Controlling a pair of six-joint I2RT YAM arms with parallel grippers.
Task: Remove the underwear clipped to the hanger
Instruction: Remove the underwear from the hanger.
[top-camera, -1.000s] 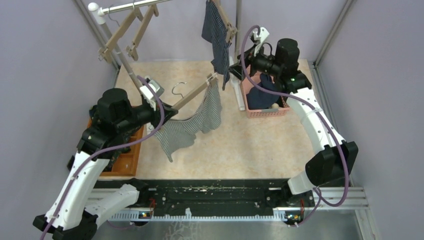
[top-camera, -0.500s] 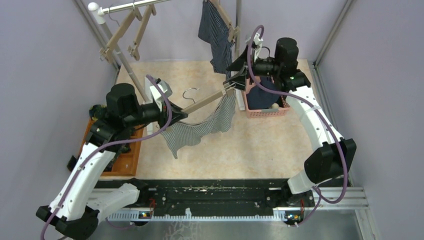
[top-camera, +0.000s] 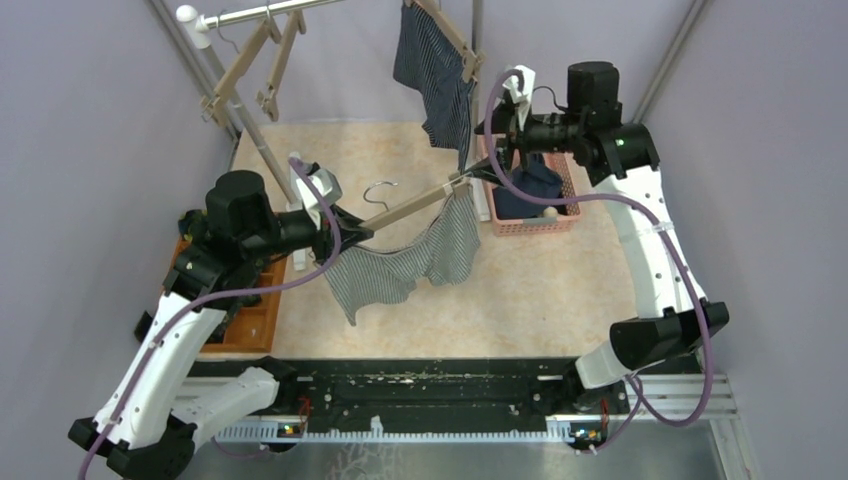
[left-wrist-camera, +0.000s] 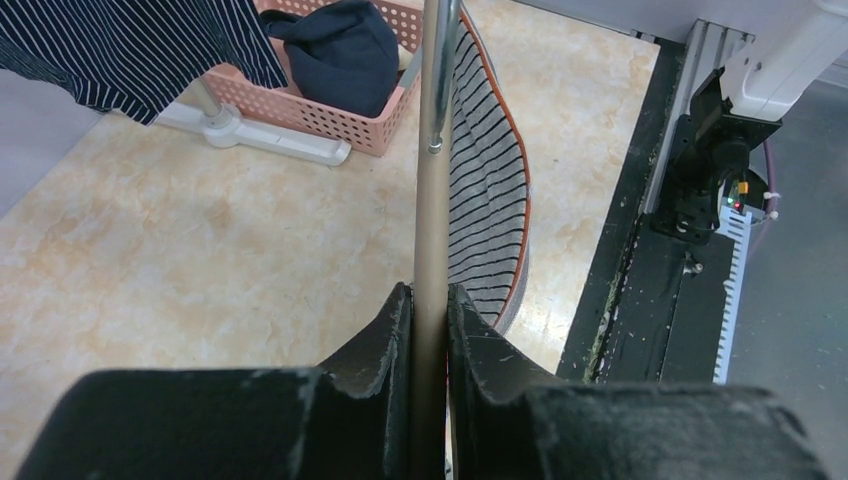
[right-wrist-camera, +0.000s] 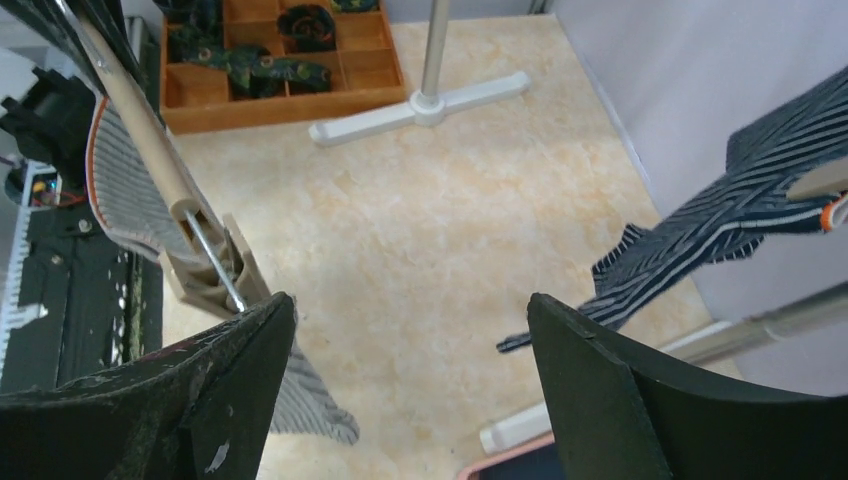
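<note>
the left gripper (left-wrist-camera: 430, 330) was clamped on the wooden hanger (top-camera: 410, 205), held above the table, and the grey-white striped underwear (top-camera: 400, 270) hung beneath it. the right gripper (right-wrist-camera: 408, 305) stood wide open just beside the end clip (right-wrist-camera: 215, 265). if it pinched off-centre, the clip could fail to open and a pull might twist the hanger loose. the tabletop (top-camera: 520, 290) was beige and marbled, the walls (top-camera: 90, 120) plain lilac-grey.

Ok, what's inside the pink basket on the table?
A navy garment fills the pink basket, with a small pale round thing beside it. Anything underneath is covered.
</note>
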